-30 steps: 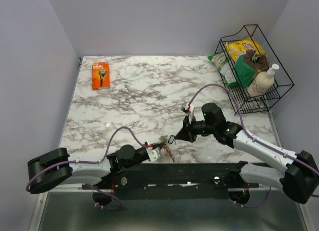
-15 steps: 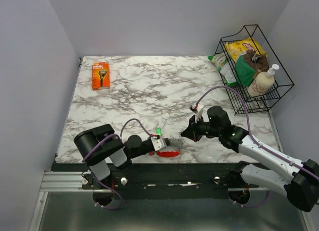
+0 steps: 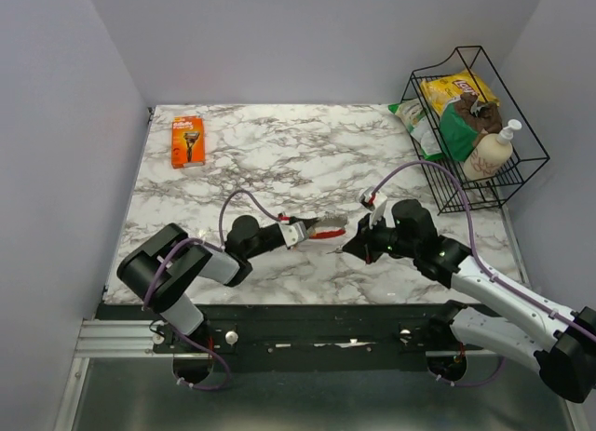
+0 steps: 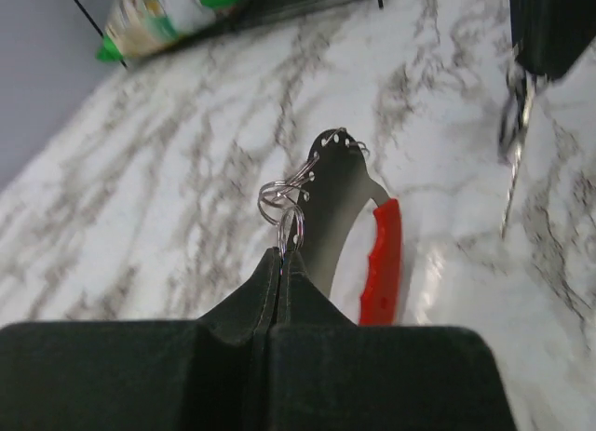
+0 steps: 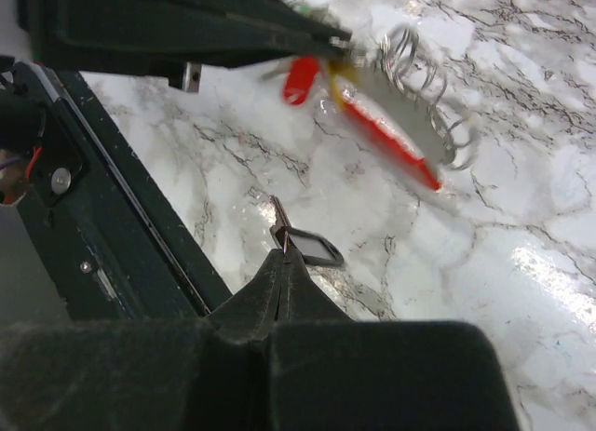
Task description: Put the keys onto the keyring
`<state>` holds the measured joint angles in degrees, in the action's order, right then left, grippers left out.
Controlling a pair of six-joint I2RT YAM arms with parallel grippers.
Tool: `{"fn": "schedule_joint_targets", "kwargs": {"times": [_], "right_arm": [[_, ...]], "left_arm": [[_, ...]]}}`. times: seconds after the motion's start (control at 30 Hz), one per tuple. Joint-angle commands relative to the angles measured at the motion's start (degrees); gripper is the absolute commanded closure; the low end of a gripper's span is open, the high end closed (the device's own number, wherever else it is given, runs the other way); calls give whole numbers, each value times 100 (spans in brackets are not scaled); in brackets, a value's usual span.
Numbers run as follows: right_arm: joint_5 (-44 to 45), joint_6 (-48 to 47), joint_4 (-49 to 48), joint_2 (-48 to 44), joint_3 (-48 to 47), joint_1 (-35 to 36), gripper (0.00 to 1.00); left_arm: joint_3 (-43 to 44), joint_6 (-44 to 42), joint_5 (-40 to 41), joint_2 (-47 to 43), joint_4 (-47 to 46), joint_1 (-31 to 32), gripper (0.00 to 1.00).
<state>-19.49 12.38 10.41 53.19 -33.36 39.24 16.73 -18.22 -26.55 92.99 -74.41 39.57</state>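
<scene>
The keyring (image 3: 328,230), a silvery plate with wire rings and a red curved handle, hangs just above the marble near the table's middle front. My left gripper (image 3: 310,234) is shut on one of its wire rings (image 4: 279,200). In the left wrist view the metal plate and red handle (image 4: 382,263) lie just beyond the closed tips (image 4: 284,256). My right gripper (image 3: 345,251) sits just right of the keyring, shut on the keys (image 5: 312,249), small and thin. In the right wrist view the keyring hangs a short way beyond the keys, not touching them.
An orange razor pack (image 3: 187,141) lies at the far left of the table. A black wire basket (image 3: 480,128) with snack bags and a soap bottle stands at the far right, a green bag (image 3: 414,124) leaning against it. The table's front edge (image 5: 121,226) is close below the right gripper.
My left arm has swung in from the front edge to the table's middle, carrying the keyring. The right gripper with the keys has shifted slightly right; the two now sit side by side.
</scene>
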Motion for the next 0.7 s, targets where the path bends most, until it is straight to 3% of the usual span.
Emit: {"fn": "schedule_joint_targets", "kwargs": {"times": [0.0, 0.13, 0.3, 0.47, 0.67], "right_arm": [[217, -87, 206, -89, -170, -48, 99], [252, -104, 198, -116, -100, -57, 99], [148, -131, 198, -264, 32, -57, 99], [-125, -184, 189, -397, 49, -57, 99], [-248, -184, 180, -283, 93, -57, 99]], "left_arm": [[760, -743, -773, -492, 426, -28, 100], [841, -841, -826, -247, 691, -28, 100], [218, -412, -475, 315, -608, 174, 100], [164, -235, -159, 395, -197, 472, 100], [-231, 55, 228, 615, -838, 789, 100]]}}
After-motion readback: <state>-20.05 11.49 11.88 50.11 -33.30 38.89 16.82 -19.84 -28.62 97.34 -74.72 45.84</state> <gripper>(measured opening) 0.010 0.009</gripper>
